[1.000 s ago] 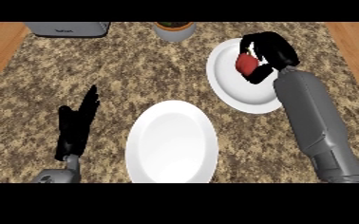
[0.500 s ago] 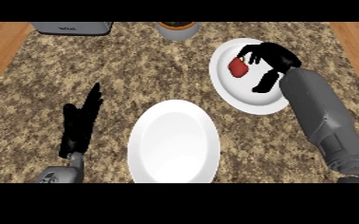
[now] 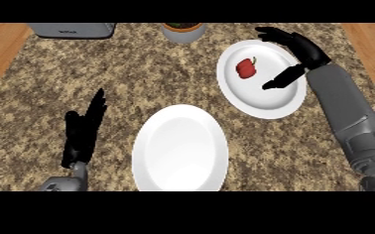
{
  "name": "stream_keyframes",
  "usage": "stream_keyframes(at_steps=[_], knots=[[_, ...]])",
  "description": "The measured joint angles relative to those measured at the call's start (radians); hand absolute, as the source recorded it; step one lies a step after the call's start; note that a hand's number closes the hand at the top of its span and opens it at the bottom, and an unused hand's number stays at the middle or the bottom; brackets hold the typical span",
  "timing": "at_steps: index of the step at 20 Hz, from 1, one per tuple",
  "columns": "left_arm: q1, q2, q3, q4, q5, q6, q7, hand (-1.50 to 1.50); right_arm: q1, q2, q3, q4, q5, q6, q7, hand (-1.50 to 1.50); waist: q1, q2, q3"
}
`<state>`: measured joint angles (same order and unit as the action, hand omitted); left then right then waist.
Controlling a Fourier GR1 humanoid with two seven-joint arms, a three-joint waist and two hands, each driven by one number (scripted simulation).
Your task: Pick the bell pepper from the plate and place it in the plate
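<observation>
One bell pepper (image 3: 247, 68): red, lying on the far plate (image 3: 267, 101), a little left of that plate's middle; it is touched by nothing.
Far plate: taken as the landmark; only the pepper is carried on it.
Right hand (image 3: 307, 52): spread wide over the far plate's right rim, with the fingers arched past its top edge. The thumb (image 3: 282, 81) is stretched over the plate just right of the pepper. Nothing is held.
Near plate (image 3: 179, 148): set below and left of the far plate, apart from it; the pepper is not on it.
Left hand (image 3: 82, 131): well left of the far plate, resting open with fingers up; nothing is held.
Done: the pepper was picked, brought in the right hand to the far plate and released there.
Left: only the open right hand is to be drawn away from the far plate.
</observation>
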<state>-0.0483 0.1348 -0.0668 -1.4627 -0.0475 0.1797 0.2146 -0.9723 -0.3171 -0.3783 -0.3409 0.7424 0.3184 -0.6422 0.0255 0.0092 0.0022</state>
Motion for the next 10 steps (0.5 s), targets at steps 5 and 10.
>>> stream_keyframes(at_steps=[5,10], knots=[[0.010,-0.002,-0.001,-0.003,0.000,-0.006,-0.005,0.00,-0.006,-0.064,-0.092,0.066,-0.102,0.116,-0.025,-1.50,0.005,0.003,0.000],[-0.005,0.000,0.004,0.015,0.000,-0.019,-0.014,0.00,0.008,-0.096,-0.107,0.108,-0.132,0.145,-0.043,-1.50,0.014,0.008,0.000]])
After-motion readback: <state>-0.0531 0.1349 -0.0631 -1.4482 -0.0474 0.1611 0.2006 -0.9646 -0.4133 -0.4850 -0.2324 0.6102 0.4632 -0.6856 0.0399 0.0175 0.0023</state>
